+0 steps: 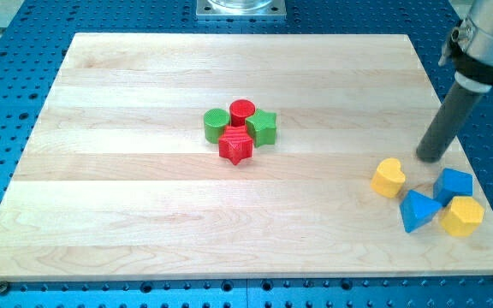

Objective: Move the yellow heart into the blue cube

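Observation:
The yellow heart (389, 178) lies on the wooden board (144, 222) at the view's right. The blue cube (454, 184) sits a short way to its right, with a gap between them. My tip (432, 157) is at the end of the dark rod, just above and between the two, up and to the right of the heart and up and to the left of the cube. It touches neither block.
A blue triangular block (418, 210) and a yellow hexagonal block (462, 216) lie just below the cube. Near the board's middle a cluster holds a green cylinder (216, 125), a red cylinder (242, 111), a green star (263, 127) and a red star (235, 146).

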Controlling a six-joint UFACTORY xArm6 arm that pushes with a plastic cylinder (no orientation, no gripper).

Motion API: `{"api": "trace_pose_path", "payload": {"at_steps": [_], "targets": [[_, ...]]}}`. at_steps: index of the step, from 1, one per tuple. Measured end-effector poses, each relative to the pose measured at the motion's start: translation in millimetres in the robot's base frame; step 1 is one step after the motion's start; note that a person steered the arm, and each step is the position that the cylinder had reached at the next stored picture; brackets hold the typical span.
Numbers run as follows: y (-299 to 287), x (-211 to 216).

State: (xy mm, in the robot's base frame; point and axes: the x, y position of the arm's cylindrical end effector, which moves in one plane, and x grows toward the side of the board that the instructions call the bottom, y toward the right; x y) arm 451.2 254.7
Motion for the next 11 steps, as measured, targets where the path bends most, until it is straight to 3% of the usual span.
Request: {"api": "trace_pose_path", "payload": {"at_steps": [2, 3, 6, 9, 10, 11], "targets": [[-90, -8], [-102, 39], [-16, 48], [-19, 31], [-40, 59], [-43, 60]]}}
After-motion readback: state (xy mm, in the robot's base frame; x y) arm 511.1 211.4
